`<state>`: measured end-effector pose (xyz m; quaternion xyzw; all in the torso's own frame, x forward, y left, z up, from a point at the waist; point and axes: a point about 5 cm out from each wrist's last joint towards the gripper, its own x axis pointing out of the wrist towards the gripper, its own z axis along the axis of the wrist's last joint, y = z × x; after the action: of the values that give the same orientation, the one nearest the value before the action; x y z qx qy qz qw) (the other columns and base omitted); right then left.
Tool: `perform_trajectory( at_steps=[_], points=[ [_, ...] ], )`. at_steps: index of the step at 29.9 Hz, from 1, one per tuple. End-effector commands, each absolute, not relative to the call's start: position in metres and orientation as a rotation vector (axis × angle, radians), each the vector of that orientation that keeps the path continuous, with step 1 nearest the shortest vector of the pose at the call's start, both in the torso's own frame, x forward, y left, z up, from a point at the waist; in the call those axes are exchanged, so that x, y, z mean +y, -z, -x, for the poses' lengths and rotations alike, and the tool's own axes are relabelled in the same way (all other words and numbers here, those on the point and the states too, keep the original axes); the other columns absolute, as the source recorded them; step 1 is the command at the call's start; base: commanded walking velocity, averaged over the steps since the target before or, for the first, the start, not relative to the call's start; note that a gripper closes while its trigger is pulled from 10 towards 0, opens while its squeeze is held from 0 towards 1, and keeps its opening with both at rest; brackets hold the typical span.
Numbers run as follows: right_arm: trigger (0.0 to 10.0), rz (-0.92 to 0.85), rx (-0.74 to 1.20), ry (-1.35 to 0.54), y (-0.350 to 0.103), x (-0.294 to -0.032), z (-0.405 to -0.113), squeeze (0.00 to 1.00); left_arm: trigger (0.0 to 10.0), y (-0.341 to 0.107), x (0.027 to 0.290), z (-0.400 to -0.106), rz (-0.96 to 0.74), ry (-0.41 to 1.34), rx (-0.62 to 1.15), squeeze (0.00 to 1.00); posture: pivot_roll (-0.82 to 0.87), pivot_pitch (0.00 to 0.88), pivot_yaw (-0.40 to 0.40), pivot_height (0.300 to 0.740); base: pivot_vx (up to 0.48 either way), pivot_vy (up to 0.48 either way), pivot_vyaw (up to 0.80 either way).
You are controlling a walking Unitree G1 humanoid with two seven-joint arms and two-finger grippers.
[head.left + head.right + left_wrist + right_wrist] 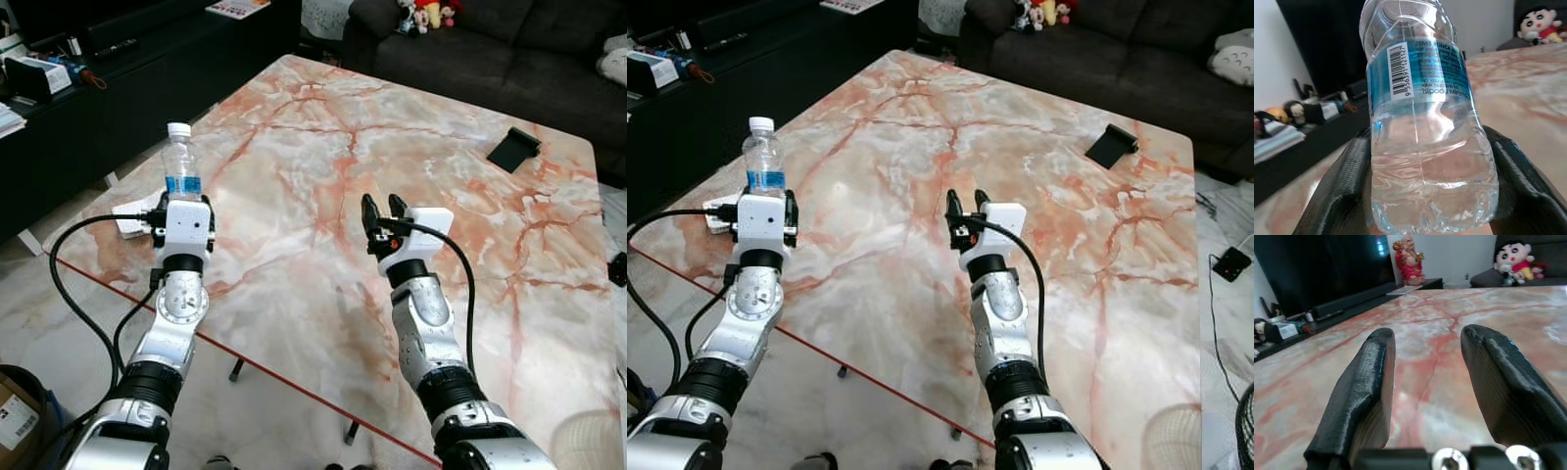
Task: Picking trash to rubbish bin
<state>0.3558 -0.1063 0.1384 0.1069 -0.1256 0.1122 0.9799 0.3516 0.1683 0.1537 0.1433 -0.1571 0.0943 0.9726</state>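
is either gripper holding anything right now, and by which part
The left gripper holds the water bottle by its lower body, below the blue label, one finger on each side. The right gripper is open over the marble table, holding nothing.

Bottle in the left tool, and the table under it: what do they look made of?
Bottle: thin clear plastic, glossy, likely; you see through it, the walls look dented, and a blue printed label wraps it. Table: looks like polished marble or a marble-look slab, cream with reddish veins and a soft sheen.

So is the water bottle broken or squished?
A bit squished. The water bottle has dented, crumpled sides where the left hand grips it. It is held upright above the marble table, cap on, nothing spilled.
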Motion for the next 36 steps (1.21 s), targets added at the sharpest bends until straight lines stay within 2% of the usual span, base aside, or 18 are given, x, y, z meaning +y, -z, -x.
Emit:
perform_trajectory(
  at_steps=[1,11,24,32,36],
  points=[
    [10.0,-0.223,-0.274,-0.217,-0.141,-0.108,-0.355,0.00,10.0,-0.158,0.166,-0.351,-0.305,-0.184,-0.354,0.00,0.08,0.067,-0.092,0.740,-0.262,0.000,0.00],
    [10.0,-0.225,-0.269,-0.230,-0.139,-0.106,-0.355,0.00,10.0,-0.159,0.169,-0.351,-0.302,-0.194,-0.355,0.00,0.08,0.054,-0.090,0.740,-0.301,0.000,0.00],
    [10.0,-0.224,-0.198,-0.229,-0.123,-0.110,-0.352,0.00,10.0,-0.150,0.171,-0.353,-0.267,-0.193,-0.302,0.00,0.08,0.056,-0.091,0.740,-0.117,0.000,0.00],
    [10.0,-0.228,-0.090,-0.212,-0.099,-0.119,-0.347,0.00,10.0,-0.122,0.169,-0.353,-0.137,-0.132,-0.149,0.00,0.08,0.076,-0.099,0.740,0.000,0.000,0.00],
    [10.0,-0.216,0.104,-0.142,-0.060,-0.142,-0.334,0.00,10.0,-0.077,0.168,-0.343,-0.074,-0.071,0.089,0.00,0.07,0.092,-0.106,0.740,0.000,0.000,0.00]
  ],
)
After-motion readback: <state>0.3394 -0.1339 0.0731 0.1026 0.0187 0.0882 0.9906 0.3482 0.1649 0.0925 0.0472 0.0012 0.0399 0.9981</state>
